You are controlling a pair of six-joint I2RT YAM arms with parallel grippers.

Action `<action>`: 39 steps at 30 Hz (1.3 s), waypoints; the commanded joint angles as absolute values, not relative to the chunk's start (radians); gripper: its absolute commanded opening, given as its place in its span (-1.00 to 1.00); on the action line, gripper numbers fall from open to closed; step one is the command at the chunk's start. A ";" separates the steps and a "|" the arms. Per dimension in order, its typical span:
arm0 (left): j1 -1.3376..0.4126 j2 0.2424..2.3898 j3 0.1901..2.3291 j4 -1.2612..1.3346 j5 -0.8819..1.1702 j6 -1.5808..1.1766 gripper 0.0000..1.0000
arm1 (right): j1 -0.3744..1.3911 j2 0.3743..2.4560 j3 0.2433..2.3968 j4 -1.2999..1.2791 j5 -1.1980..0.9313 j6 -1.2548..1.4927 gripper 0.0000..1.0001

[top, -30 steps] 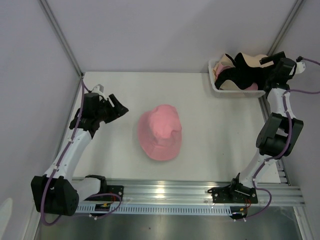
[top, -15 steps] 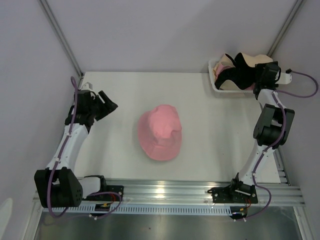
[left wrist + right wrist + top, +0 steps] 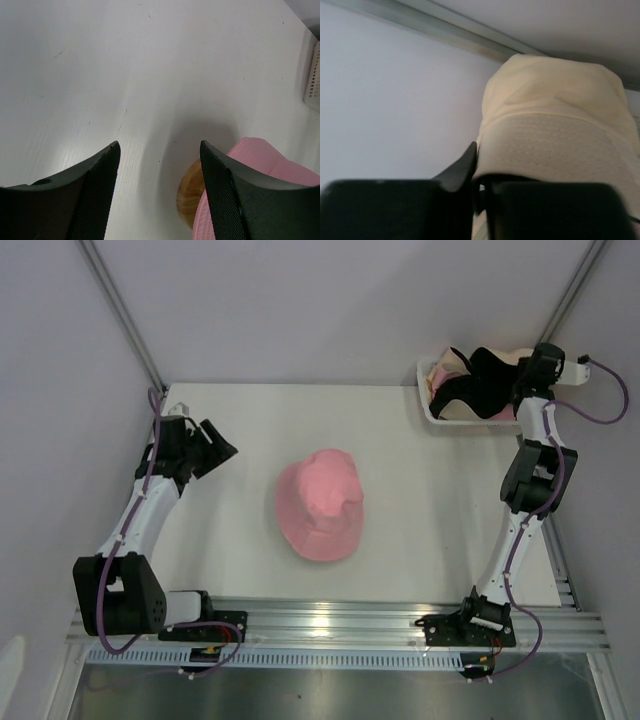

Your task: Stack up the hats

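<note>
Nearest me, in the middle of the worktop (image 3: 420,500), the pink hat (image 3: 322,505) sits crown-up over the wooden stand (image 3: 192,192). Only a bit of that stand peeks out under the brim. My left gripper (image 3: 159,146) hangs by the left edge, a little farther back than the hat. Its jaws are well apart with nothing between them, and they point toward the pink hat. That makes it the closer hand to the stack.

The work in hand is farther off, though. My right gripper (image 3: 479,195) is up in the far right corner, over the white basket (image 3: 432,410). Its fingers stand nearly together and, as far as I can tell, pinch the lower edge of the cream hat (image 3: 555,115), which bulges above them. A black hat (image 3: 470,385) lies in the basket just beside it.

From my right hand the pink hat lies toward the near left, well apart, across open worktop. I judge the coming move to be a lift clear of the basket wall, still in the far right corner.
</note>
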State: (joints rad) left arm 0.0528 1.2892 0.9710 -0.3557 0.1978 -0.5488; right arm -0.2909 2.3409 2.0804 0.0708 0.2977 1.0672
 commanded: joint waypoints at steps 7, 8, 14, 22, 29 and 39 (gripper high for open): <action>0.066 1.284 1.020 -0.282 0.282 -0.554 0.36 | -0.252 2.194 2.054 0.138 0.059 0.979 -1.00; 0.066 1.273 1.019 -0.279 0.293 -0.554 0.36 | -0.244 2.178 2.056 0.158 -0.027 0.959 -1.00; 0.067 1.189 0.994 -0.230 0.437 -0.572 0.40 | -0.203 2.097 2.172 0.193 -0.207 0.812 -1.00; 0.063 1.166 1.110 -0.212 0.653 -0.588 0.61 | -0.195 2.109 2.396 0.161 -0.520 0.877 -1.00; 0.025 1.216 1.253 -0.244 0.701 -0.554 0.66 | -0.072 2.069 2.424 0.120 -0.869 0.815 -1.00; -0.099 1.323 1.438 -0.258 0.794 -0.537 0.79 | 0.238 2.022 2.352 -0.257 -1.009 0.607 -1.00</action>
